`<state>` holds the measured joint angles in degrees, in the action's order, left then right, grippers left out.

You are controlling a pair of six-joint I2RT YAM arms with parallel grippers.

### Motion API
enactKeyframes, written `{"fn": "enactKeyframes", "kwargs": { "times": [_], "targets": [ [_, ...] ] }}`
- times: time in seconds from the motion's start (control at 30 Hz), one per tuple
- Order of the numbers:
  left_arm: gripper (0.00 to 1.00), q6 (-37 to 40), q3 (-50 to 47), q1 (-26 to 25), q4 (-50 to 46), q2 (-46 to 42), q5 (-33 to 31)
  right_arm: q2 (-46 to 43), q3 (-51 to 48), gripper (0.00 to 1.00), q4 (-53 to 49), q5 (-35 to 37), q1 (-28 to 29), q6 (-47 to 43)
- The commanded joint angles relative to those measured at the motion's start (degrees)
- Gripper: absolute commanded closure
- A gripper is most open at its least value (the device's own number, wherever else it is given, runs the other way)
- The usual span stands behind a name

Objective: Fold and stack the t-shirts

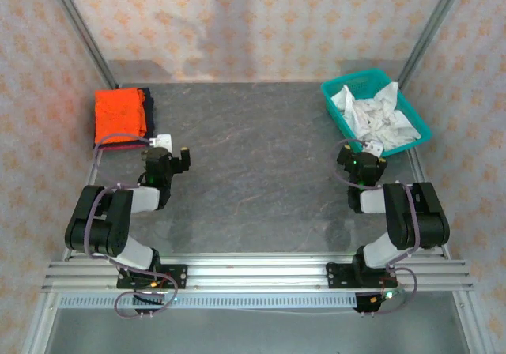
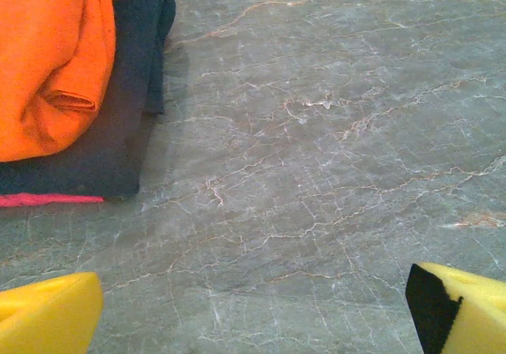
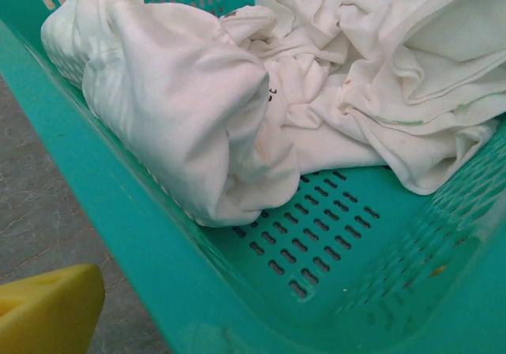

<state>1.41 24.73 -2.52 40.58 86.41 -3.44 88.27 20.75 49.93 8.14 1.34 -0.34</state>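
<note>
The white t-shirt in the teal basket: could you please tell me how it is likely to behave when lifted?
The white t-shirt lies crumpled in soft folds, so it will probably hang limp and unfurl rather than keep shape. It looks like thin cloth, likely light. One fold drapes against the teal basket wall, so it may drag there.

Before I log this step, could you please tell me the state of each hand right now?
Left hand: open, holding nothing, over the table.
Right hand: open, holding nothing, by the teal basket.
</note>
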Motion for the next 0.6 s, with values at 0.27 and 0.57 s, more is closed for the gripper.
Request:
{"fn": "enactKeyframes", "kwargs": {
  "times": [0.27,0.57],
  "targets": [
    [0.00,-0.4,0.0,0.0,1.6,-0.6,-0.9,0.1,0.6,0.01,2.0,0.1,0.3,-0.3],
    [0.00,-0.4,0.0,0.0,1.5,-0.6,-1.0,0.1,0.6,0.01,2.0,-0.2,0.3,-0.4]
  ]
}}
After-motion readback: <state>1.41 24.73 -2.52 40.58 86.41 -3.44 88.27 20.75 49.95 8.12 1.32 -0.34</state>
